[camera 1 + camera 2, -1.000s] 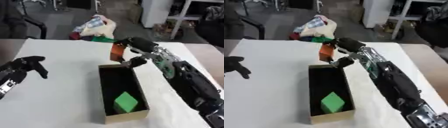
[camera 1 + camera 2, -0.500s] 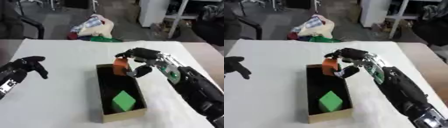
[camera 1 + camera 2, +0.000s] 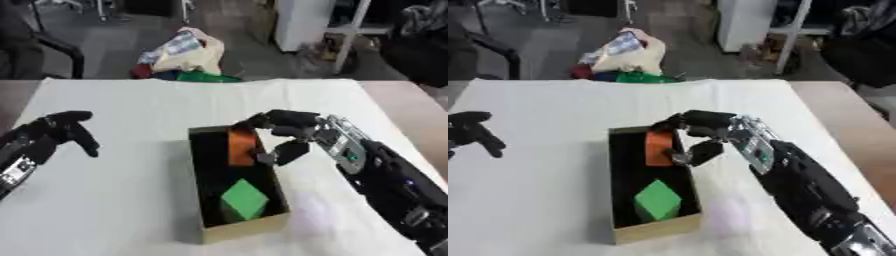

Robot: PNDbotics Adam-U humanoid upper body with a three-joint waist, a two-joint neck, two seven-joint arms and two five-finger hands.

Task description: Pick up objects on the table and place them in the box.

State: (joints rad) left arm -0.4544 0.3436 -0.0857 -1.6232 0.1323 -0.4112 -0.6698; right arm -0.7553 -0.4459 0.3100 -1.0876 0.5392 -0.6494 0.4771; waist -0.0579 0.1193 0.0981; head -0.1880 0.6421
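Black arms, silver-jointed right hand (image 3: 293, 137)

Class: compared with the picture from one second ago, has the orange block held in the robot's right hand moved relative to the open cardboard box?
Yes. The orange block, pinched by the right hand, has come down from above the cardboard box's far end into it.

Beyond the bench's (image 3: 157, 105) far edge you have a grey floor (image 3: 114, 35). A heap of coloured cloth and bags (image 3: 188, 55) lies there, a dark chair (image 3: 48, 47) far left, white furniture (image 3: 302, 22) and a white frame (image 3: 354, 30) far right.
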